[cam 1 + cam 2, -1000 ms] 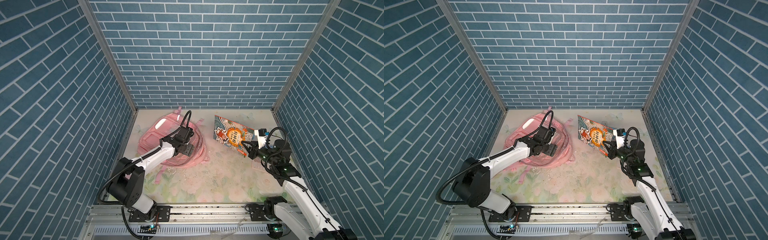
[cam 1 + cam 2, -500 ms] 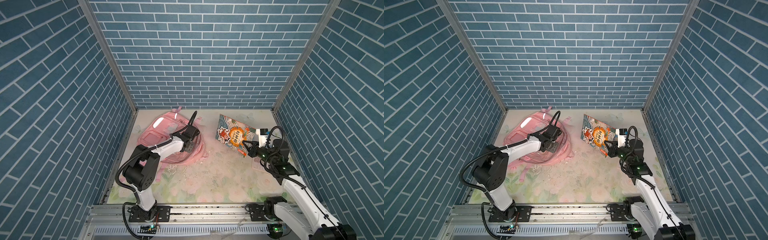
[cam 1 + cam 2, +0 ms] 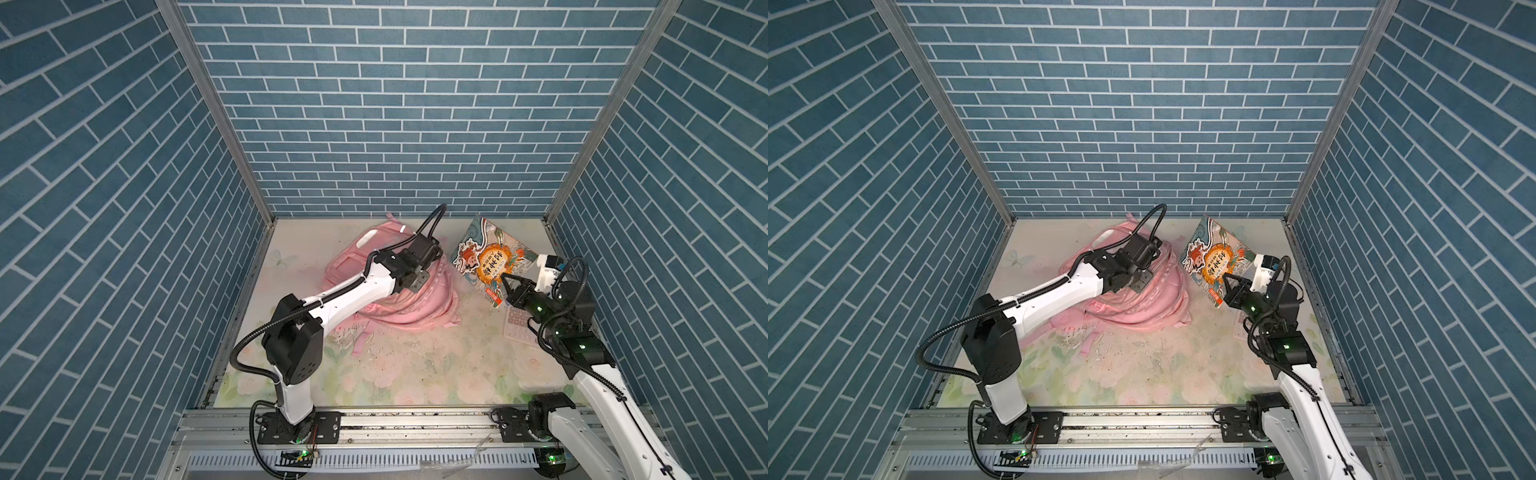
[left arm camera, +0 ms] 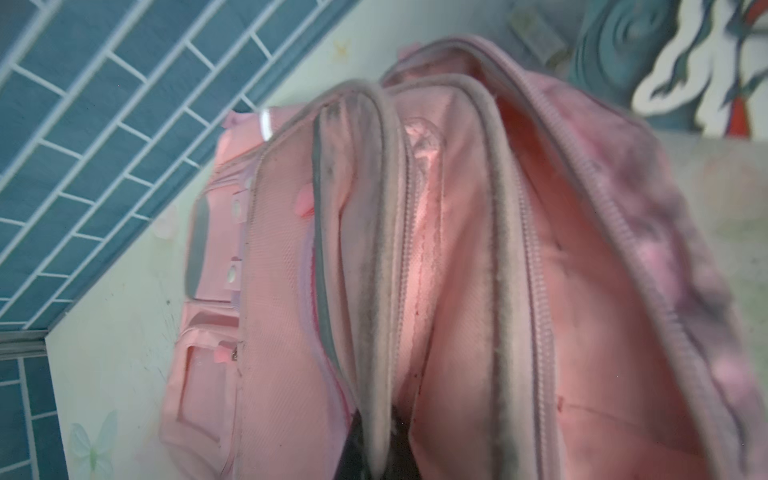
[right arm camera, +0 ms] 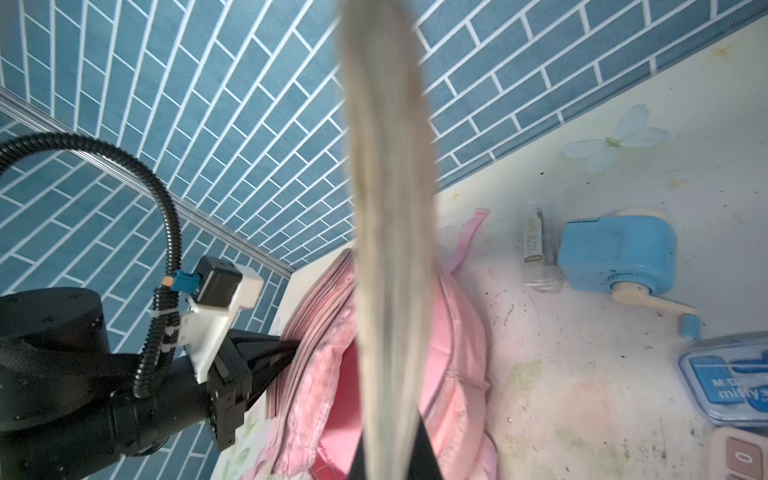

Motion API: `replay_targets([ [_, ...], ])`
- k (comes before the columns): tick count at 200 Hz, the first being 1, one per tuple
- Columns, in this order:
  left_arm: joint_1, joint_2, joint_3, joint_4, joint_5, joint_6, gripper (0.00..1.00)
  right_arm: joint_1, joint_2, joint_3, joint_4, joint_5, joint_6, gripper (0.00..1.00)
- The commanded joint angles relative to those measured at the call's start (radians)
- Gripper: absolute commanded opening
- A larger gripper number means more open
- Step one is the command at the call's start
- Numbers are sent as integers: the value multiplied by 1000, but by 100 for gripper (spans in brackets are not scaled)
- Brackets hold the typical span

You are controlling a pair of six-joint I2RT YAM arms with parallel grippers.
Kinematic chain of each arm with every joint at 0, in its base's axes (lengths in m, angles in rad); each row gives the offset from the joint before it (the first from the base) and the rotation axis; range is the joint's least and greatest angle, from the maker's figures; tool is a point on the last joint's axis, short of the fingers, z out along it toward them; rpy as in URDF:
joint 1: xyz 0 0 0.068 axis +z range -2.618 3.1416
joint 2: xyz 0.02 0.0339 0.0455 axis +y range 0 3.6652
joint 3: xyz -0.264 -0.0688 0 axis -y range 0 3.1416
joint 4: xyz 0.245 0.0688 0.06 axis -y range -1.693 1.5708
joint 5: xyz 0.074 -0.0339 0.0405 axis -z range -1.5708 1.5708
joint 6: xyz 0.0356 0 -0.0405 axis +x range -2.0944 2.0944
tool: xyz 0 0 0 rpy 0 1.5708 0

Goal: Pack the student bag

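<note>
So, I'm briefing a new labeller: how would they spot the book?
On the floral table, look toward the far right corner, right of the pink bag. The right claw holds a book tilted up there. Its teal cover with an orange disc sets it apart from the pale calculator nearby.
</note>
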Motion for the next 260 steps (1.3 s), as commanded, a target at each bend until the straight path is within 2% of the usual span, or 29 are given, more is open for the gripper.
replay_targets([
  [1, 16, -7, 125, -24, 7, 1, 0, -3, -21, 41, -34, 1, 99, 0],
  [45, 50, -13, 212, -37, 70, -6, 0, -2, -61, -33, 1, 13, 212, 0],
  [75, 69, -2, 247, -46, 122, -20, 0, -3, -113, -10, -91, 145, 187, 0],
  [95, 91, -5, 247, -26, 170, -37, 0, -3, -94, 4, -89, 89, 194, 0],
  [115, 103, -3, 257, -11, 197, -44, 0, -1, -57, -11, -71, -16, 267, 0],
  [135, 110, 5, 274, -8, 221, -45, 0, 23, -60, -59, 6, -67, 360, 0],
  [179, 116, 16, 302, -15, 264, -32, 0, 199, -31, -140, 162, 3, 490, 0],
  [197, 115, 18, 316, -23, 274, -30, 0, 297, 43, -163, 281, 54, 520, 0],
  [218, 115, 15, 319, -29, 284, -23, 0, 364, 153, -160, 409, 79, 525, 0],
  [260, 115, 1, 307, -26, 313, -31, 0, 408, 371, -162, 706, 107, 572, 0],
])
